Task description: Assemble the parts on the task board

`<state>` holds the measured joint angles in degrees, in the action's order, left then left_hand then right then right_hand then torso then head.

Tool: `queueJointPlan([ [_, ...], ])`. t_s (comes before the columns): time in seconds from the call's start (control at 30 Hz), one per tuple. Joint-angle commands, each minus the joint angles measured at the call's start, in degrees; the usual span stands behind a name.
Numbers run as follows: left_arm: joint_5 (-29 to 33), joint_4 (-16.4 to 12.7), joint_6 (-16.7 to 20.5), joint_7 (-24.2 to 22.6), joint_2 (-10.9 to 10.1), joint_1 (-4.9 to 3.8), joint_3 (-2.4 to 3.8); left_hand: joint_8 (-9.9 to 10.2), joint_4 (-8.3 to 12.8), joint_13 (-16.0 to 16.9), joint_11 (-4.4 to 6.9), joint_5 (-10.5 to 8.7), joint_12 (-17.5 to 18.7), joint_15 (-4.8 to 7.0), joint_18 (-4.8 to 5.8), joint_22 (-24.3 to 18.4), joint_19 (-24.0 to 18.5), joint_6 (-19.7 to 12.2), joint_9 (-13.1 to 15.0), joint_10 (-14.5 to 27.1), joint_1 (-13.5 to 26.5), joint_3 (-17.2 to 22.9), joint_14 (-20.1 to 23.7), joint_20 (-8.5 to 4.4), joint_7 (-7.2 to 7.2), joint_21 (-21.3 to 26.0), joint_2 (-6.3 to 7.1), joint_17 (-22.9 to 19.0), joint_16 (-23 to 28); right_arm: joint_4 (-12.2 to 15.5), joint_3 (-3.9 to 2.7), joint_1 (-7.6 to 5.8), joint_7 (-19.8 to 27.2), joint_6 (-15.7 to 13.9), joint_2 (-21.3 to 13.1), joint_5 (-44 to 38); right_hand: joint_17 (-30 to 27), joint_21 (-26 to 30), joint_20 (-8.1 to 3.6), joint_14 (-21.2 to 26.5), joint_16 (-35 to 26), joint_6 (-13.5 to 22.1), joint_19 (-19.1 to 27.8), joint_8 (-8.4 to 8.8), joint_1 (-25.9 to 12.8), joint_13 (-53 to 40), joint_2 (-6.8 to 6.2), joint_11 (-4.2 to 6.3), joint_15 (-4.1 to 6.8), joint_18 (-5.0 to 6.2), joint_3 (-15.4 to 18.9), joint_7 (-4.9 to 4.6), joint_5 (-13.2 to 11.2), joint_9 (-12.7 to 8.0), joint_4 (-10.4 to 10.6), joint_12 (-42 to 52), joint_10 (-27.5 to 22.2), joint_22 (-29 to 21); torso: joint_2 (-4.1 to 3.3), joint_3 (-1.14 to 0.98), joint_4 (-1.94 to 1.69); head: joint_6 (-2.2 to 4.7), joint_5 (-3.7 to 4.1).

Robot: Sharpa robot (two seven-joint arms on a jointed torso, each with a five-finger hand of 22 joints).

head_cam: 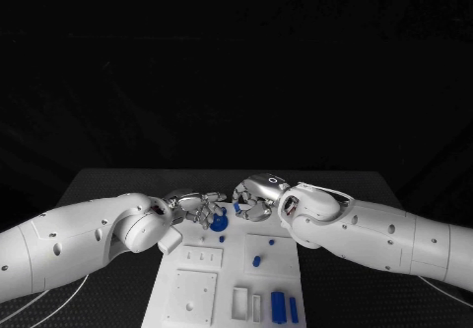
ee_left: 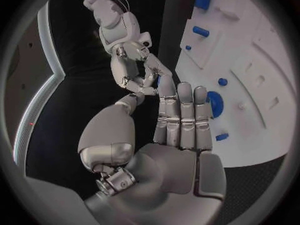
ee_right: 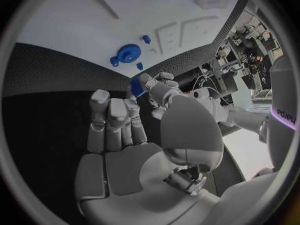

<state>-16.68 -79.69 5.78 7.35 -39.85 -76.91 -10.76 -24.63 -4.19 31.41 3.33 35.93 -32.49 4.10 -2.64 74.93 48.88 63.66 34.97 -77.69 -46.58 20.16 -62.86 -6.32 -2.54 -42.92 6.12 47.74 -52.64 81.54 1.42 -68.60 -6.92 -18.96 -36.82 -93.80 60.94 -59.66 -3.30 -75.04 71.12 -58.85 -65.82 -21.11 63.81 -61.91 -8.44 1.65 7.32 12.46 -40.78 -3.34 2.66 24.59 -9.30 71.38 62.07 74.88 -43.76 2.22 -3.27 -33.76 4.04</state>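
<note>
Two robot hands are meeting over the far edge of the white task board [head_cam: 229, 273] on the black table [head_cam: 109, 184]. The right hand is pinching a small blue part [ee_right: 137, 86] between thumb and fingertips, its other fingers curled. The left hand is hovering just beside it, fingers together and extended, holding nothing. A blue gear [head_cam: 219, 223] is sitting near the board's far edge; blue pegs [head_cam: 284, 305] are lying by its near edge.

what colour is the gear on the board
Blue; the gear shows best in the right wrist view.
</note>
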Motion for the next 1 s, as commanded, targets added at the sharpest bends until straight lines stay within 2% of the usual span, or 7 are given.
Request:
queueJointPlan([
  [0.03, -2.19, -0.39, -3.31, 0.51, 0.28, -0.15, -0.16, -0.17, 8.11, 2.78, 0.09, 4.63, -3.66, 0.16, 0.97, 1.00, -1.22, -0.47, 1.77, 2.56, 4.82, 2.32, 0.90, -3.47, 0.28, -1.42, -1.87, -0.96, -1.57, 0.00, -0.01, -0.12, -1.35, 1.13, 0.56, -1.80, 0.05, -0.27, 0.12, -0.30, -0.05, -2.39, -0.41, -0.84, 0.03, -0.07, -0.33, 0.10, 0.29, 2.54, -0.49, -1.15, 0.14, 0.41, 0.15, 0.25, 0.50, 0.00, -0.05, 0.02, 0.01, -0.02, 0.06],
  [0.07, -2.47, -0.46, -3.16, 0.54, 0.37, -0.18, -0.21, 0.32, 11.42, 3.02, 0.11, 4.77, -4.35, 0.17, 1.07, 0.77, -1.23, -0.60, 2.33, 2.97, 7.80, 4.86, 1.14, -3.68, 0.29, -1.89, -2.14, -1.74, -2.09, 0.04, -0.01, -0.13, -1.34, 1.20, 0.68, -1.80, 0.05, -0.27, 0.12, -0.30, -0.05, -2.40, -0.42, -0.84, 0.03, -0.08, -0.36, 0.09, 0.29, 2.54, -0.56, -1.16, 0.14, 0.41, 0.16, 0.25, 0.52, 0.00, -0.04, 0.03, 0.02, -0.04, 0.06],
  [0.13, -2.44, -0.49, -3.32, 0.55, 0.49, -0.25, -0.32, -0.06, 13.79, 3.11, 0.20, 4.90, -4.89, 0.30, 1.26, 0.64, -1.23, 0.40, 3.13, 2.91, 9.18, 6.41, 1.02, -3.62, 0.43, -2.21, -2.17, -2.13, -2.76, 0.10, -0.01, -0.15, -1.35, 1.24, 0.87, -1.80, 0.05, -0.27, 0.13, -0.31, -0.06, -2.40, -0.43, -0.85, 0.04, -0.10, -0.41, 0.09, 0.29, 2.54, -0.69, -1.16, 0.14, 0.41, 0.18, 0.25, 0.53, -0.01, -0.03, 0.01, 0.03, -0.05, 0.00],
  [0.23, -2.30, -0.64, -2.49, 0.85, 0.59, -0.27, -0.39, -0.25, 14.98, 3.05, 0.28, 4.10, -5.27, 0.32, 1.37, 0.43, -1.38, 0.98, 3.99, 2.84, 10.99, 7.42, 1.09, -3.63, 0.63, -2.37, -1.68, -2.55, -3.31, 0.23, 0.00, -0.17, -1.31, 1.51, 1.25, -1.80, 0.04, -0.28, 0.14, -0.32, -0.05, -2.41, -0.45, -0.86, 0.05, -0.13, -0.48, 0.09, 0.29, 2.54, -0.84, -1.16, 0.14, 0.42, 0.21, 0.25, 0.56, -0.02, -0.05, 0.02, 0.04, -0.12, -0.15],
  [0.4, -2.16, -0.72, -1.47, 0.75, 0.72, -0.31, -0.39, 0.15, 14.59, 2.77, 0.27, -0.94, -5.51, 0.36, 1.40, 0.12, -1.50, 0.99, 4.83, 2.95, 12.60, 8.79, 1.34, -3.71, 0.63, -2.59, 0.30, -3.29, -3.84, 0.57, 0.02, -0.17, -1.38, 1.82, 1.56, -1.83, 0.04, -0.29, 0.14, -0.33, -0.05, -2.42, -0.47, -0.87, 0.05, -0.22, -0.52, 0.09, 0.29, 2.54, -0.97, -1.16, 0.14, 0.43, 0.23, 0.30, 0.66, -0.02, -0.06, 0.06, 0.10, -0.23, 0.01],
  [0.67, -4.06, -0.35, -0.21, 2.07, 1.19, -0.35, -0.40, 0.95, 14.40, 2.23, 0.04, -3.27, -5.18, 0.20, 1.45, -0.15, -1.89, 0.43, 5.23, 3.55, 12.17, 9.97, 1.89, -3.59, 0.35, -2.65, 1.74, -4.12, -3.81, 0.85, 0.03, -0.17, -1.45, 1.80, 1.71, -1.99, 0.04, -0.30, 0.15, -0.35, -0.04, -2.44, -0.50, -0.89, 0.04, -0.34, -0.60, 0.09, 0.29, 2.54, -1.14, -1.16, 0.14, 0.44, 0.27, 0.36, 0.77, -0.03, -0.05, -0.01, 0.01, -0.41, 0.11],
  [1.0, -7.37, -0.07, 0.08, 3.36, 1.40, -0.35, -0.43, 1.57, 13.85, 1.73, -0.14, -6.14, -4.89, -0.04, 1.44, -0.41, -2.23, 0.24, 5.49, 3.77, 11.28, 10.63, 2.16, -3.37, 0.16, -2.64, 2.31, -4.86, -3.75, 1.68, 0.04, -0.17, -1.43, 1.94, 1.81, -2.07, 0.04, -0.31, 0.16, -0.36, -0.04, -2.47, -0.52, -0.91, 0.04, -0.44, -0.74, 0.10, 0.30, 2.54, -1.42, -1.15, 0.14, 0.46, 0.32, 0.40, 0.87, -0.04, -0.05, -0.04, 0.06, -0.58, -0.04],
])
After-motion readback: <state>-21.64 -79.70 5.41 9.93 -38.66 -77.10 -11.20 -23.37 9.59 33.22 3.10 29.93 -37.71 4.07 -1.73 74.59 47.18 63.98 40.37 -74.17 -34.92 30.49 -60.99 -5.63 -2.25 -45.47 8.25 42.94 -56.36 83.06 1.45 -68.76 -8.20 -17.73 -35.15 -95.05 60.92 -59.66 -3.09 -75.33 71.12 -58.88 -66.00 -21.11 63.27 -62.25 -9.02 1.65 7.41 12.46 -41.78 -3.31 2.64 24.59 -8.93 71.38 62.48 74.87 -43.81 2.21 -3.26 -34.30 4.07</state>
